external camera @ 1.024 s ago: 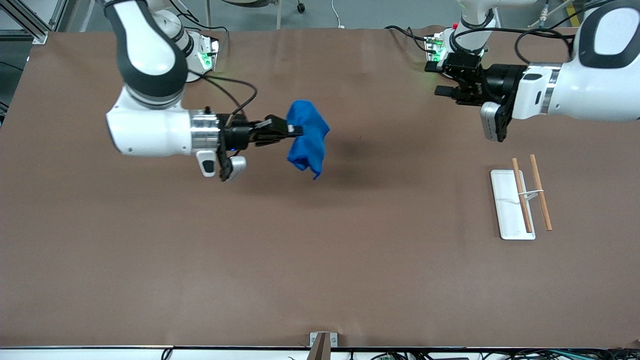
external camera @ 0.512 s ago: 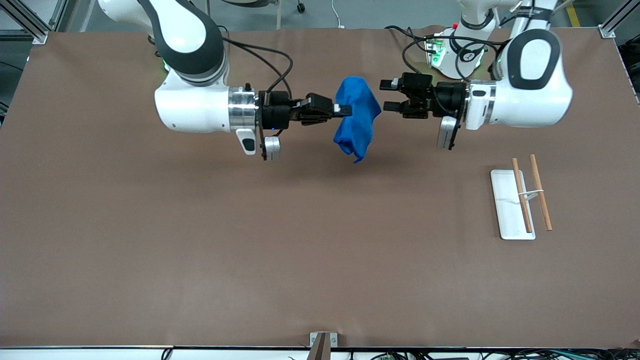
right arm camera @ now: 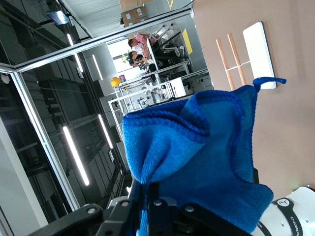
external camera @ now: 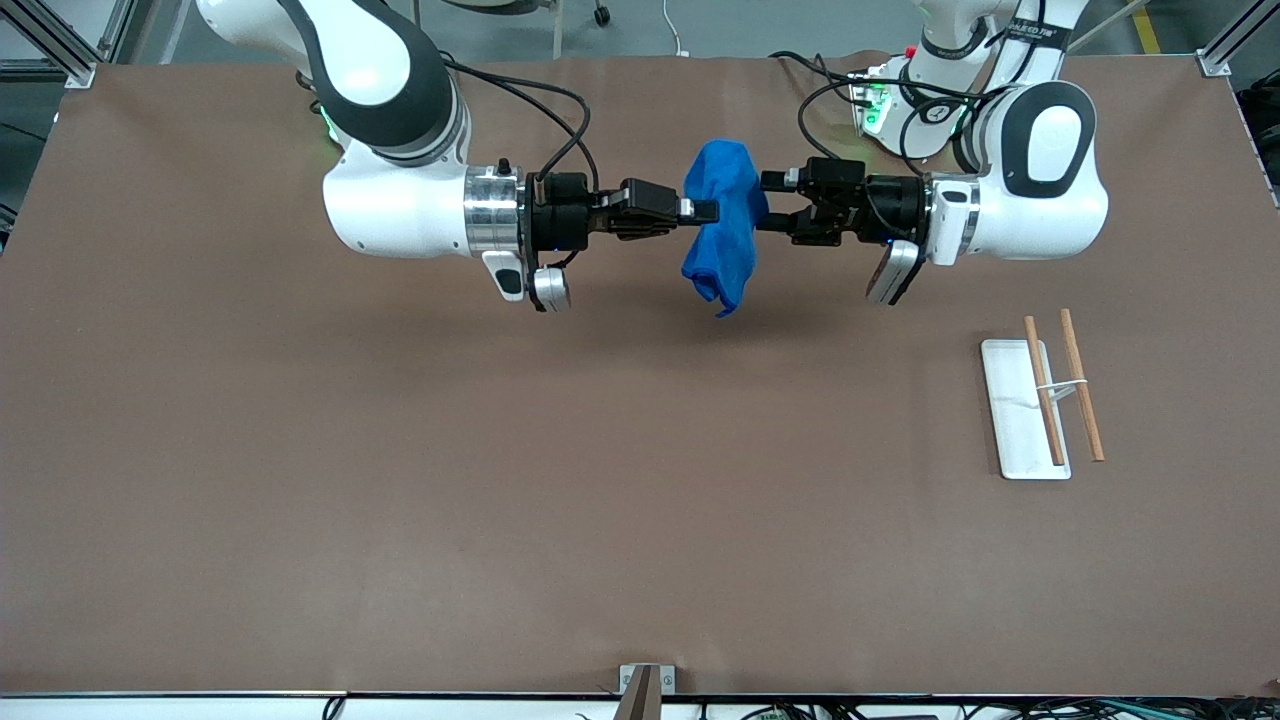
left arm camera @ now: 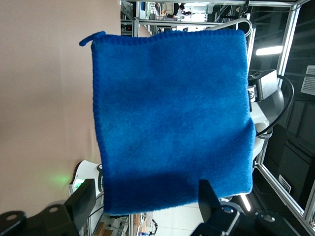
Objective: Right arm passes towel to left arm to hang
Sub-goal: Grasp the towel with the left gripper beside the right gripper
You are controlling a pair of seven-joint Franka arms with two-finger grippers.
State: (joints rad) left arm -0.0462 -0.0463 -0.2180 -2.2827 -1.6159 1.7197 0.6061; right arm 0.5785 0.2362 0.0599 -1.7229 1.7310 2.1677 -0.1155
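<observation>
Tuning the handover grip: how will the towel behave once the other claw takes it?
The towel is probably floppy: it droops below the right claw. Likely light; a bunched pinch holds it. Its fleecy surface should resist slipping.

Robotics lab: aluminium framing (external camera: pixel 60 55), workstations.

My two arms wore glossy white shells with dark grey joint panels and brushed silver wrist rings. Black cables looped along each forearm to black grippers — left gripper (external camera: pixel 775 205), right gripper (external camera: pixel 697 211) — and green lights glowed at both bases.
</observation>
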